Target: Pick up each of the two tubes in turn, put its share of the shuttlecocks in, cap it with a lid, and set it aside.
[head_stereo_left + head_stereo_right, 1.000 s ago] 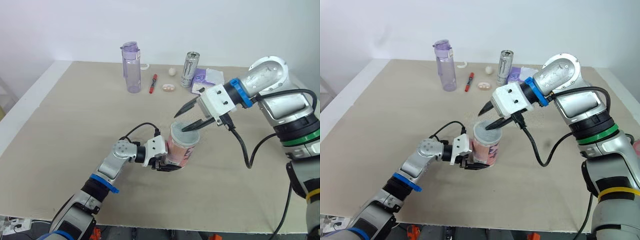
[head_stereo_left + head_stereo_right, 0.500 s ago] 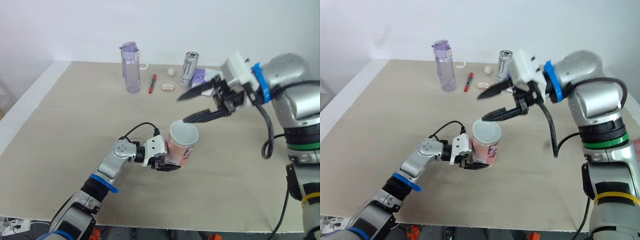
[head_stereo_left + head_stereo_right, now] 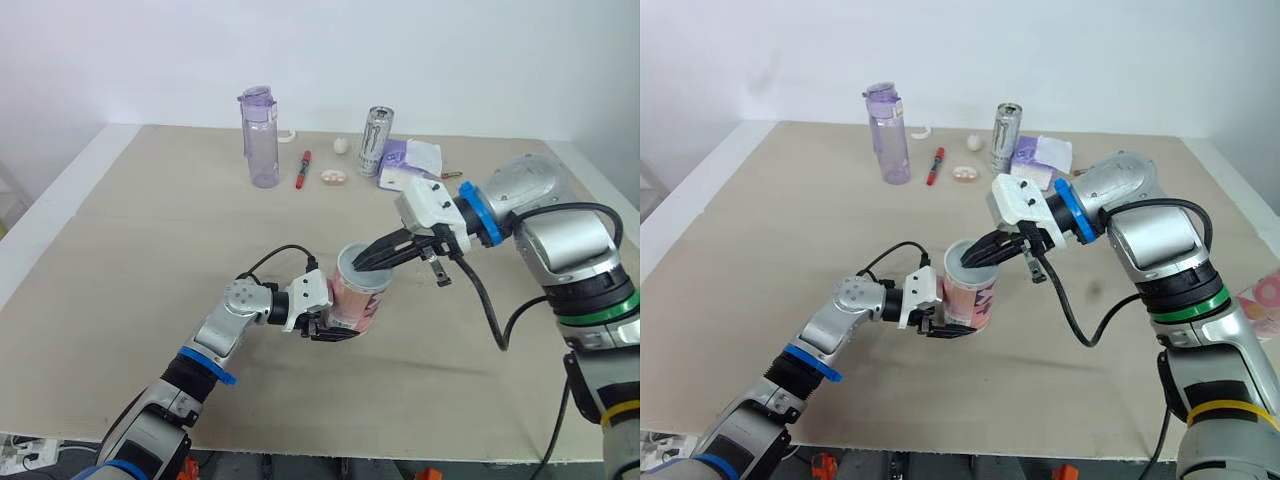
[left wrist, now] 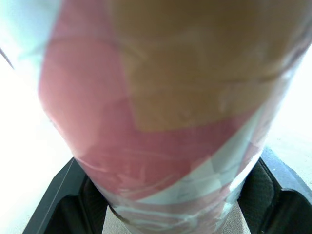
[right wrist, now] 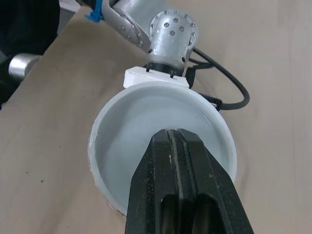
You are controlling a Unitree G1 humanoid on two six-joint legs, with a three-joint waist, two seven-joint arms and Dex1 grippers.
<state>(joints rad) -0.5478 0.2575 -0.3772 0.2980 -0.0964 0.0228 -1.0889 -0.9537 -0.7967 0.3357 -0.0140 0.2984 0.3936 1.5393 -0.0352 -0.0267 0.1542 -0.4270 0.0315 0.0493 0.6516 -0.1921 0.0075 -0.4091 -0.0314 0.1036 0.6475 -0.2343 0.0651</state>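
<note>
Near table (image 3: 120,260) centre, L hand (image 3: 333,334) is clenched on lower wall of pink/white tube (image 3: 358,305), which stands approx. upright on the surface w/ white lid (image 5: 122,146) on top. R hand (image 3: 355,264) has fingers pressed together, nothing between them, tips in lid recess. Bottle (image 3: 262,135), can (image 3: 376,140) & red marker (image 3: 304,168) are at far edge, well apart from tube.
</note>
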